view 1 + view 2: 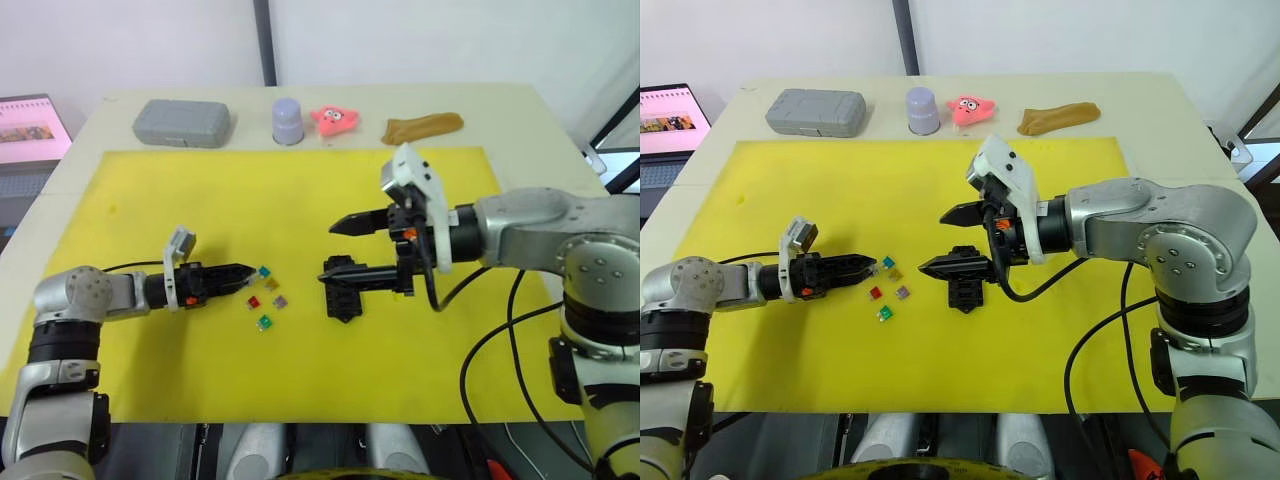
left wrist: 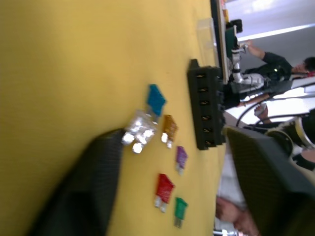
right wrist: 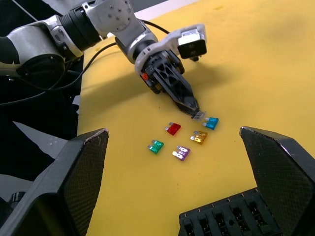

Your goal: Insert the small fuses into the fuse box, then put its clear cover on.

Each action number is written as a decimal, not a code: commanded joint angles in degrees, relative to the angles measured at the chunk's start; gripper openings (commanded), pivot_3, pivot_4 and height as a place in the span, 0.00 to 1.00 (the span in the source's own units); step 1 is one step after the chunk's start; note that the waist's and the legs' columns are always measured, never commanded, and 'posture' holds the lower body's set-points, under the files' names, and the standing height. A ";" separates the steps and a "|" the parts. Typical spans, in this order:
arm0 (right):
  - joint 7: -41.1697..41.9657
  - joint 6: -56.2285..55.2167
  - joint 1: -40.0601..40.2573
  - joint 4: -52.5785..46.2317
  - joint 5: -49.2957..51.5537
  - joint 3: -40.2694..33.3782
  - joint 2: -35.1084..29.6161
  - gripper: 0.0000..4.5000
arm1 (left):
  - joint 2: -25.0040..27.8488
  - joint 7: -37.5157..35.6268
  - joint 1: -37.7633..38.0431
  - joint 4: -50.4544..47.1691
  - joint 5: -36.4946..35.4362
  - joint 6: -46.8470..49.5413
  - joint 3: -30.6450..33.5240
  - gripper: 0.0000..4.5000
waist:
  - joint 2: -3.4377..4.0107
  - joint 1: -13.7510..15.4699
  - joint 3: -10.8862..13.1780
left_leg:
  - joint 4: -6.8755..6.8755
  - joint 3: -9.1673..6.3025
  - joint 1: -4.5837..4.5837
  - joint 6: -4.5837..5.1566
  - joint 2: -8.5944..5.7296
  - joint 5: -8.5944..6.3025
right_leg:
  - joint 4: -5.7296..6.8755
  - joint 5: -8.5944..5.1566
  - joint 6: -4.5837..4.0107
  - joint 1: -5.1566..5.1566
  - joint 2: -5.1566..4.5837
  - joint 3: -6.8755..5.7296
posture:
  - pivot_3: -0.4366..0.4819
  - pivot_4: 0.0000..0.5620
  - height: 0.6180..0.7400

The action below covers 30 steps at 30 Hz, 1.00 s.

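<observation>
Several small fuses lie loose on the yellow mat [image 1: 300, 200]: teal [image 3: 211, 123], yellow-brown [image 3: 199, 136], red [image 3: 173, 129], purple [image 3: 181, 153] and green [image 3: 155, 146]. A grey fuse [image 3: 199, 116] rests on the mat right at the tip of my left gripper [image 1: 246, 270], whose fingers stand apart one above the other, holding nothing. The black fuse box [image 1: 342, 298] lies just right of the fuses. My right gripper [image 1: 330, 250] hovers wide open over it, empty. A faint clear cover [image 2: 205, 32] lies just beyond the box.
Along the table's far edge stand a grey case [image 1: 182, 122], a lavender cup [image 1: 287, 120], a pink toy [image 1: 337, 118] and a brown lump [image 1: 422, 127]. A laptop [image 1: 30, 130] sits off the far left corner. People [image 2: 275, 64] are beyond the table.
</observation>
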 commanded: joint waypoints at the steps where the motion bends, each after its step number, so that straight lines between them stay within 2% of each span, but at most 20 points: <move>1: -0.27 -1.11 -0.62 -1.19 0.16 -1.21 -0.45 1.00 | -1.09 2.13 1.80 0.40 2.02 -0.40 -0.20 0.36 | 0.00 -0.02 0.00 | 0.00 0.00 0.00 0.00 0.00 0.00 | 0.00 0.00 0.00 0.00 0.00 0.00 | 0.48 0.27 1.00; 9: -0.87 -1.01 -0.87 -1.07 0.31 -0.89 -0.02 1.00 | -1.65 2.51 2.15 1.77 3.62 -1.95 0.58 0.36 | 0.01 -0.02 -0.01 | 0.00 0.00 0.01 -0.02 0.00 0.01 | 0.00 0.00 0.00 0.00 0.00 0.01 | 0.48 0.27 1.00; 12: -1.19 -1.01 -0.91 -1.09 0.40 -0.77 0.28 1.00 | -1.70 2.67 2.07 2.09 3.92 -2.31 0.49 0.19 | 0.01 -0.04 -0.01 | 0.00 -0.01 0.01 -0.02 0.00 0.01 | 0.01 0.00 0.00 0.00 0.00 0.01 | 0.48 0.27 1.00; 14: -1.38 -1.03 -0.92 -1.15 0.51 -0.74 0.41 1.00 | -1.69 2.73 2.07 2.11 4.29 -2.50 0.27 0.01 | 0.13 -0.01 -0.10 | 0.00 -0.01 0.01 -0.02 0.01 0.01 | 0.01 0.00 0.00 0.00 0.00 0.01 | 0.48 0.27 1.00; 23: -1.98 -1.04 -0.67 -1.37 0.95 -1.02 0.56 1.00 | -2.27 3.10 2.14 2.75 6.01 -3.42 -0.24 0.01 | 0.35 -0.05 -0.30 | -0.02 -0.03 0.07 0.04 0.03 -0.01 | 0.11 0.00 0.00 0.02 0.03 0.00 | 0.48 0.27 1.00; 30: -2.75 -0.99 -0.06 -1.86 1.49 -1.33 0.72 1.00 | -0.70 2.36 3.56 0.99 4.41 -1.94 2.17 0.01 | 0.37 -0.15 -0.32 | -0.02 -0.03 0.09 0.04 0.04 0.00 | 0.13 0.00 0.00 0.02 0.04 0.00 | 0.48 0.27 1.00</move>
